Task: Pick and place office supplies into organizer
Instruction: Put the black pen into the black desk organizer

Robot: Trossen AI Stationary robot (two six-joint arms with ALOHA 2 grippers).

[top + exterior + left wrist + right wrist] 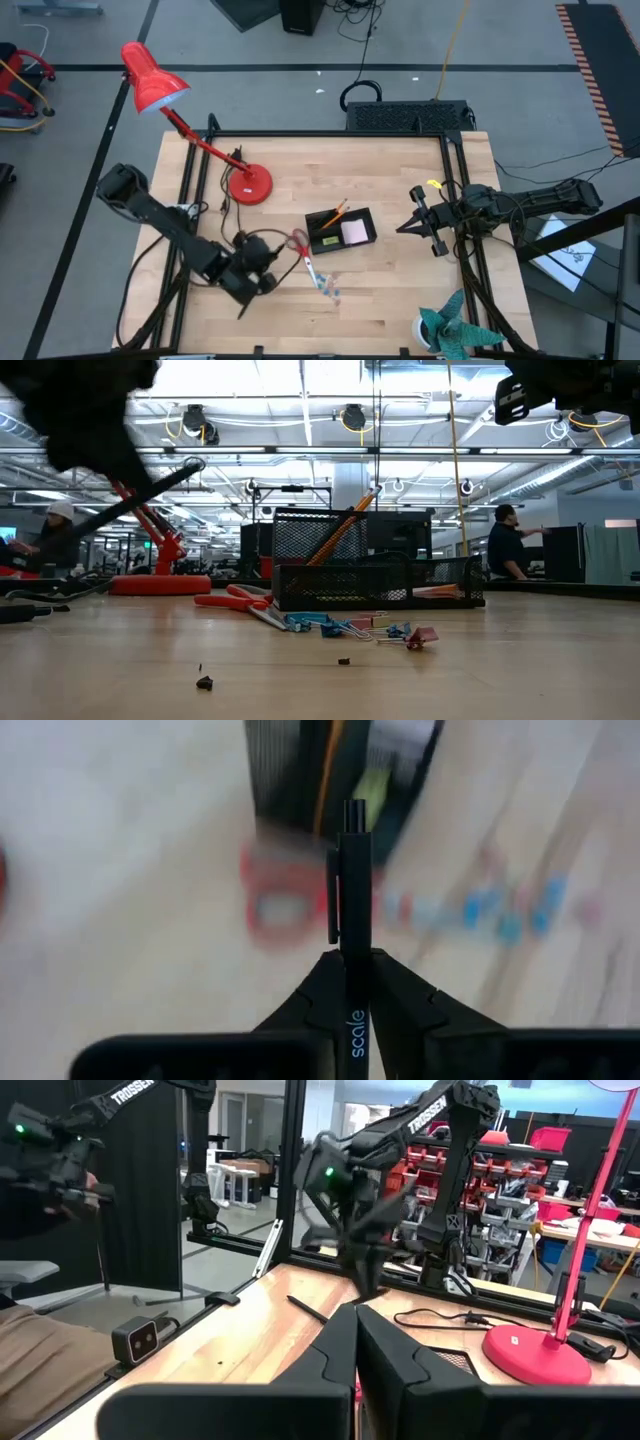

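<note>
A: Where is the left gripper and what do its jaws do?

B: It is over the front left part of the light wooden table, left of the small black mesh organizer tray. Its jaws are closed narrow on a slim black pen with a clip, which stands out straight between the two dark fingers.

A: And the organizer, what is already inside?

B: In the high view, a pale pink square note pad lies in its right compartment, and an orange pencil leans in the left part. In the low view the pencil sticks up slanted above the mesh wall.

A: What lies around it?

B: The red-handled scissors lie on the table just beside the front left corner of the tray, between the left gripper and the tray. Some bluish clips are scattered a little nearer to the front edge. A tiny yellow piece is near the right arm, well apart from the tray.

A: Other things?

B: A red desk lamp stands with its round base behind the left gripper, and its cable runs on the wood. A teal spiky leafy object is at the front right corner.

A: And the right gripper?

B: It waits to the right of the tray, jaws fully together, holding nothing.
</note>
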